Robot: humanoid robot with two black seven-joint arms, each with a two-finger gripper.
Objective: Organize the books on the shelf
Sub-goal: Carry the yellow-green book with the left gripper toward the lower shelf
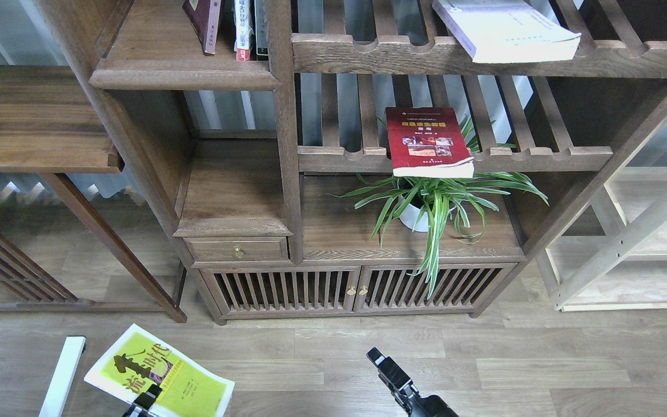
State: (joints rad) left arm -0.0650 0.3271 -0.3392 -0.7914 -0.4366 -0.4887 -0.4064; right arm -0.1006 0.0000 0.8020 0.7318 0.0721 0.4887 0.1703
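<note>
The yellow-green book (158,372) with dark Chinese characters is low at the bottom left, held tilted above the floor. My left gripper (146,401) is shut on its near edge; only the fingertips show. My right gripper (389,370) rises from the bottom centre, dark and end-on, holding nothing I can see. The dark red book (428,142) lies on the middle slatted rack, overhanging its front rail. The thick white book (504,30) lies on the upper slatted rack. The shelf (183,74), a solid board with a moulded front edge, is at the upper left.
Several upright books (235,26) stand at the shelf's right end. A spider plant in a white pot (420,211) sits under the red book. A white bar (62,376) lies at the bottom left. A dark side table (32,121) stands left, a light wooden rack (629,243) right.
</note>
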